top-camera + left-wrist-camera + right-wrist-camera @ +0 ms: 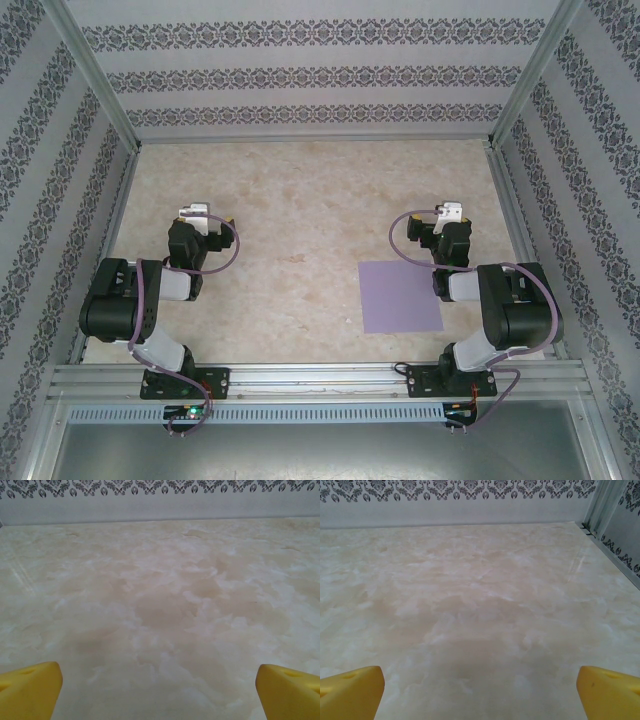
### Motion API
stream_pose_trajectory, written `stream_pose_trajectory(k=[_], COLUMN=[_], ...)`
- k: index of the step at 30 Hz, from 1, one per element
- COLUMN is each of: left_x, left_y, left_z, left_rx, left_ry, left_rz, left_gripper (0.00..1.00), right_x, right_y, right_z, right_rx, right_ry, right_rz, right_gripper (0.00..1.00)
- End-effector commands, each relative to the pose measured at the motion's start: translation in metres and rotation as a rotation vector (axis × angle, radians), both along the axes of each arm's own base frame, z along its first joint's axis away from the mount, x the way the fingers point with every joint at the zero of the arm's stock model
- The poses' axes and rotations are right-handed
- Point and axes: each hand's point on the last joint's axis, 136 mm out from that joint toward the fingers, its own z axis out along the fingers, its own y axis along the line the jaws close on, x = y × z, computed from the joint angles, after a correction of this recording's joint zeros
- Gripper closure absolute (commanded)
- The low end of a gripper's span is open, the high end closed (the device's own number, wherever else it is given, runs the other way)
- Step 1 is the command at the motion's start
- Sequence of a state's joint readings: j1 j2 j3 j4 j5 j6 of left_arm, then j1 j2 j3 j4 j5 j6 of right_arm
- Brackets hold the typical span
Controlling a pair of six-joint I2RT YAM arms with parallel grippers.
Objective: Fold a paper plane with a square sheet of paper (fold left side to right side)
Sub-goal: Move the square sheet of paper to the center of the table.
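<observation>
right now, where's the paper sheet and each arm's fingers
square sheet of paper (398, 298), top view, middle of the flat lilac square
left fingers (30, 692), left wrist view, on the yellow finger at lower left
right fingers (610, 692), right wrist view, on the yellow finger at lower right

Bright, soft, even light in all three views, with no hard shadows.

In the top view the light falls from above. The table (300, 190) looks pale and a little washed out, and only small soft shadows lie close under the arms (130, 300) at lower left and lower right. The square sheet of paper (400, 296) keeps a flat lilac colour without glare. The posts (95, 75) lean outward toward the upper corners, and fine detail is somewhat grainy. Both wrist views are bright with low contrast. A faint pale streak of reflection shows at the left edge of the left one and at the upper right of the right one. The yellow fingertips (30, 690) in the lower corners look slightly soft.
</observation>
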State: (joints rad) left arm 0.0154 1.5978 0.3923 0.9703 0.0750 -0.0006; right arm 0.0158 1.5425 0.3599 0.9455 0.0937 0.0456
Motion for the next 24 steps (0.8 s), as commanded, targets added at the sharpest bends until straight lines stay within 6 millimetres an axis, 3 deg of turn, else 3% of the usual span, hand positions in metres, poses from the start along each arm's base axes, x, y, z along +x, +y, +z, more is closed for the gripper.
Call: stream_pose_trajectory(k=[1,12,19,24], left_x=[-0.003,-0.003,-0.013,-0.023], left_y=[0.002,0.007,0.014,0.006], left_z=[-0.005,-0.003,0.05,0.083], left_rx=[-0.007,-0.009,-0.016,-0.166], left_ry=[0.023,0.017,-0.013,0.033], left_rz=[0.003,0.032,0.077,0.086], left_gripper=[0.01,0.01,0.01,0.01], right_x=[0.003,0.003,-0.009,-0.029], right_y=[-0.001,0.0,-0.007,-0.001], right_z=[0.012,0.015,0.057,0.076], right_rx=[-0.001,0.013,0.037,0.187], right_ry=[-0.043,-0.049,-0.051,0.079], right_rz=[-0.013,0.003,-0.035,-0.054], right_gripper=[0.02,0.02,0.02,0.02])
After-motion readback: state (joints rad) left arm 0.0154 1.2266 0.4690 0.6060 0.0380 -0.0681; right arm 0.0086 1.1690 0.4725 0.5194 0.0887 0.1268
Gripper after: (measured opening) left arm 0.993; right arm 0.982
